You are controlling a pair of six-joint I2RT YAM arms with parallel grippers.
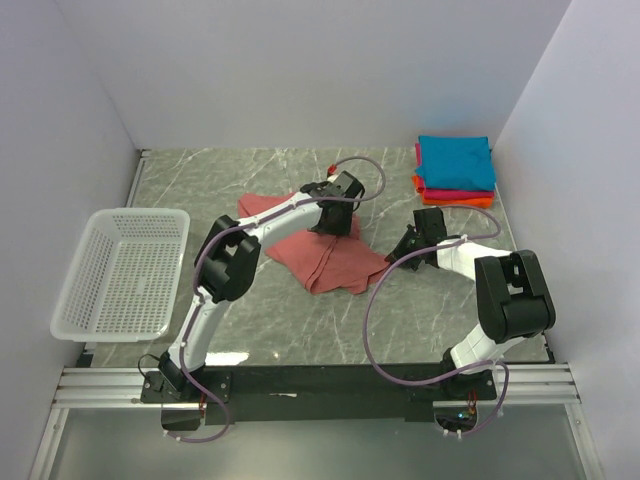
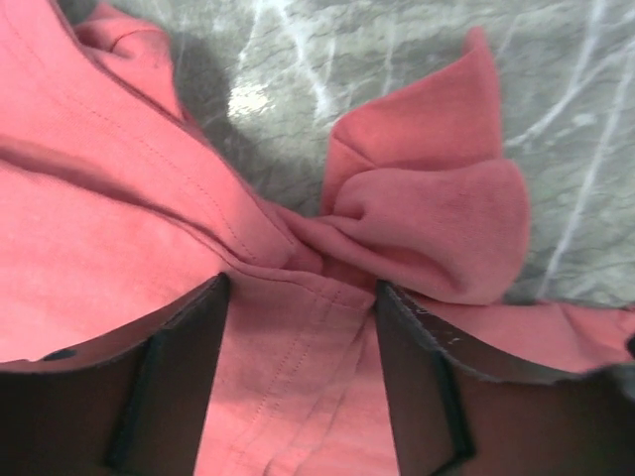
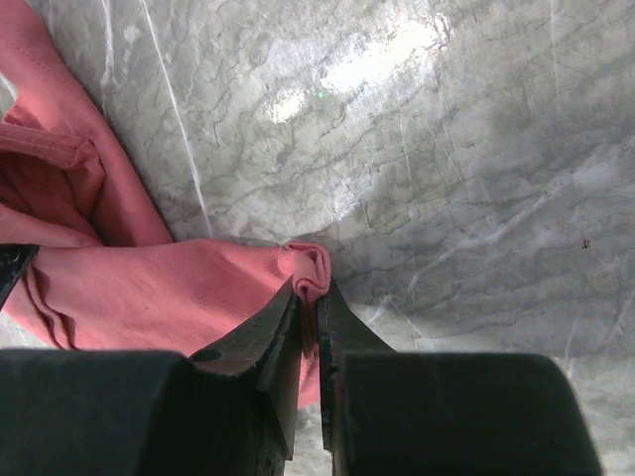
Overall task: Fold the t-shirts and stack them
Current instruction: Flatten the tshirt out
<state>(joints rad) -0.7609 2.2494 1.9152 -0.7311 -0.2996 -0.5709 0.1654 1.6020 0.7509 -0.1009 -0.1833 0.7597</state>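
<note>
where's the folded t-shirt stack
Top view: the stack of folded t-shirts sits at the far right corner of the table, beyond the right gripper pinching the salmon t-shirt.

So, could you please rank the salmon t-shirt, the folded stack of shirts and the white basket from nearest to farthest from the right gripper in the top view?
1. salmon t-shirt, mid-table, just left of the right gripper, which pinches its edge.
2. folded stack, in the far right corner.
3. white basket, at the table's left edge.
</note>
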